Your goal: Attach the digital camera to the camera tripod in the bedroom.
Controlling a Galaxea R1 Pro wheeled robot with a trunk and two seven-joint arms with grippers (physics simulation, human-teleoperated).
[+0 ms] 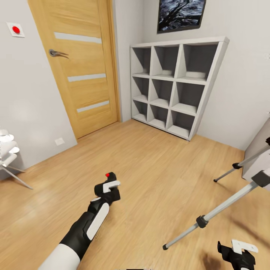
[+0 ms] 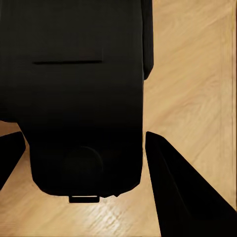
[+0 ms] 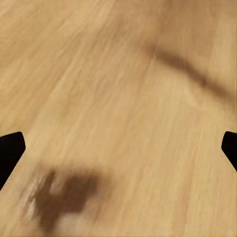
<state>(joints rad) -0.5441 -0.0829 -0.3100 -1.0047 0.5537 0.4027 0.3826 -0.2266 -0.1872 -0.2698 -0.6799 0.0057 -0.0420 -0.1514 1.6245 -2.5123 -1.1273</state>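
The digital camera (image 1: 109,176), small and black with a red mark on top, sits in my left gripper (image 1: 108,186), which is shut on it low over the wood floor. Up close, the camera's dark body (image 2: 84,98) spans the gap between the two black fingers (image 2: 180,187). Two silver legs of the camera tripod (image 1: 219,210) with black joints and feet slant in from the right edge; its head is out of view. My right gripper (image 1: 237,254) hangs at the lower right near the nearest leg, open, with bare floor between its fingertips (image 3: 10,150).
An oak door (image 1: 80,67) stands at the back left and a white nine-cube shelf (image 1: 176,86) against the far wall under a dark poster (image 1: 181,14). A white object on thin legs (image 1: 8,153) is at the left edge, a grey furniture side (image 1: 258,150) at the right.
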